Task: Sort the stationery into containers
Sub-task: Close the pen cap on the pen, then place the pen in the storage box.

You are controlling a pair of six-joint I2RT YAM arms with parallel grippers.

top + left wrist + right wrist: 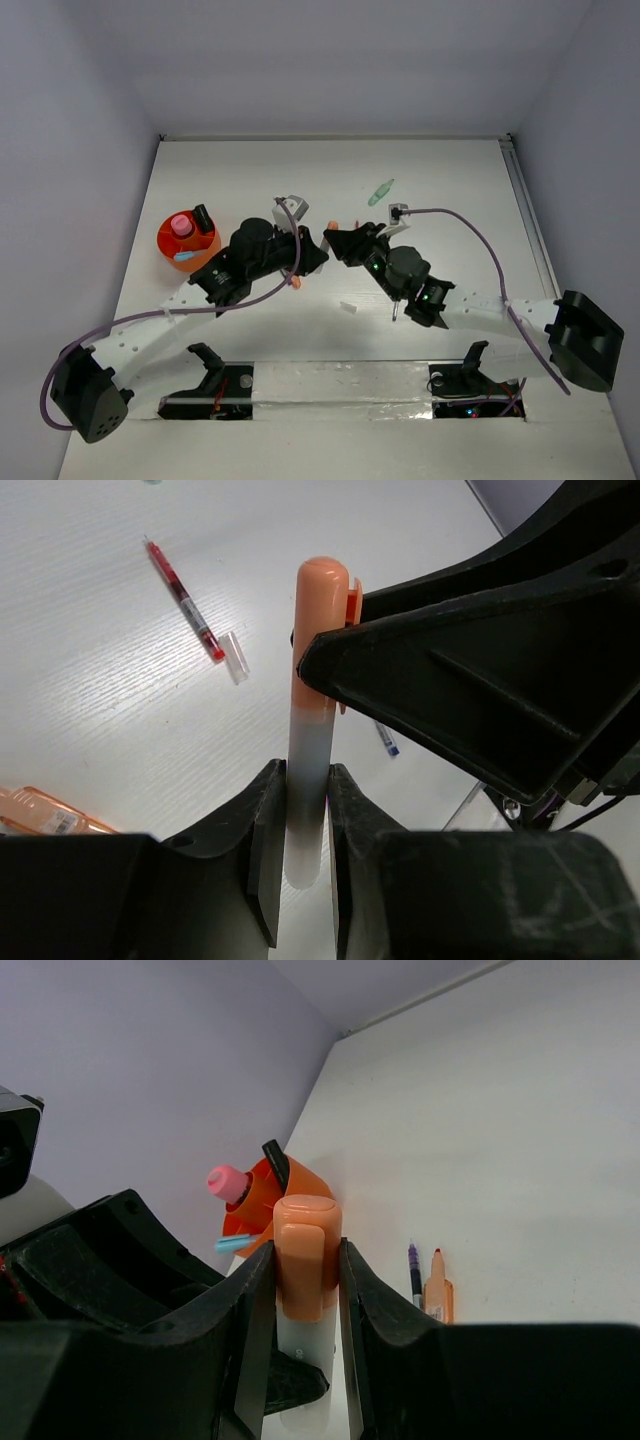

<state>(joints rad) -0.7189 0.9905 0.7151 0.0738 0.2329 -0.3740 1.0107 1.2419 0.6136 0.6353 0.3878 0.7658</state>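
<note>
An orange-capped marker with a white body is held off the table between both grippers. My left gripper is shut on the white body end, and my right gripper is shut on the orange cap. The two grippers meet tip to tip at mid-table, left and right. The orange-red pot stands left of them and holds a pink-capped tube, a black item and a pale blue piece. On the table lie a red pen and its clear cap.
An orange marker and a slim blue pen lie side by side on the table beneath the grippers. A pale green-capped item lies further back. A small white bit rests near the right arm.
</note>
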